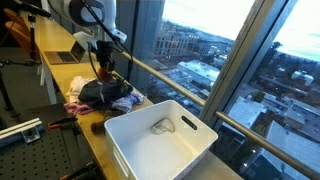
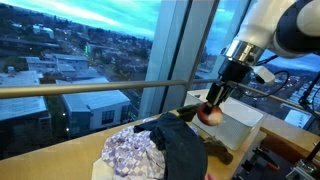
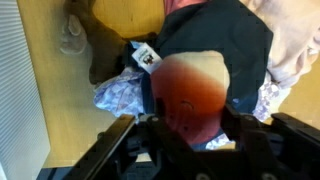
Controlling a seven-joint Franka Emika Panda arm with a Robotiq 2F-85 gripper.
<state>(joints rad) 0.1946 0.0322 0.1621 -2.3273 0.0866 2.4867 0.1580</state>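
Note:
My gripper (image 3: 190, 115) is opening around a red-orange object (image 3: 192, 90), which fills the space between the jaws in the wrist view. In both exterior views the gripper (image 2: 213, 108) hangs just above a pile of clothes (image 1: 105, 95) on the wooden table, with the reddish object at its jaws. The pile includes a dark garment (image 3: 215, 35), a lilac patterned piece (image 2: 135, 152) and a pink piece (image 3: 295, 45). A white bin (image 1: 160, 140) stands beside the pile, with a small object inside.
The wooden table (image 3: 60, 110) runs along a large window with a metal rail (image 2: 90, 88). A laptop (image 1: 68, 55) sits further along the table. A black perforated board (image 1: 35, 150) lies beside the table edge.

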